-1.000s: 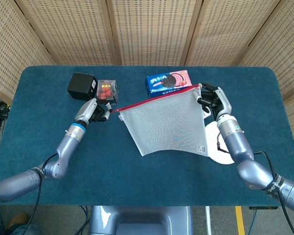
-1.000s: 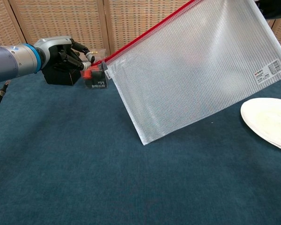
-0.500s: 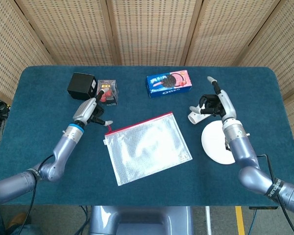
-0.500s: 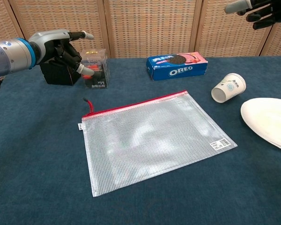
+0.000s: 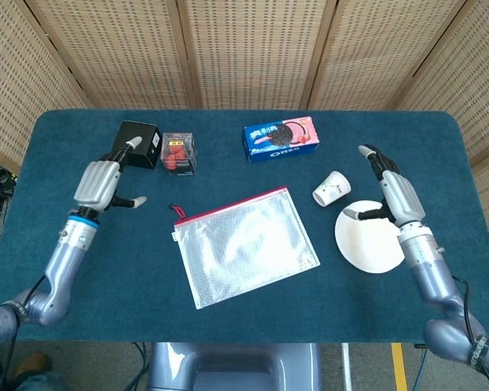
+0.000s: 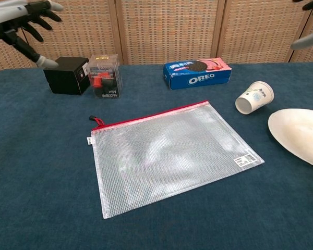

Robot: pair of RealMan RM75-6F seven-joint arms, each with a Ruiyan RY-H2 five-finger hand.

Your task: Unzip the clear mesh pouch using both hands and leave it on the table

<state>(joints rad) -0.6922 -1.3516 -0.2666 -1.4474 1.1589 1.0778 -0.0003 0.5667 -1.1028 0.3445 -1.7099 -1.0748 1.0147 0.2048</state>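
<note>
1. In the head view, the clear mesh pouch (image 5: pixel 246 245) is lying flat near the middle of the table (image 5: pixel 81 269), its red zipper edge (image 5: pixel 232 204) running along the top toward 1 o'clock and the pull tab (image 5: pixel 178 211) sitting at the pouch's 10 o'clock corner.
2. The left hand (image 5: pixel 98 182) is hovering well off at the pouch's 9 o'clock, fingers spread and gripping nothing. The right hand (image 5: pixel 394 194) is hanging at 3 o'clock above the white plate (image 5: pixel 367 244), fingers extended and likewise empty.
3. A paper cup (image 5: pixel 330 188) is lying on its side near the plate; a cookie box (image 5: pixel 282 138), a small clear case (image 5: pixel 178 152) and a black box (image 5: pixel 138 144) are sitting along the 12 o'clock side.
4. In the chest view, most of the left hand and the right hand's fingers are showing at the top corners, apart from the pouch (image 6: pixel 167 156).
5. The pouch is looking light, thin and floppy, probably slick; I'd say one hand should be pinning the corner beside the zipper while the other is pinching the small tab (image 6: pixel 95 120). I cannot tell whether the zipper is standing open.
</note>
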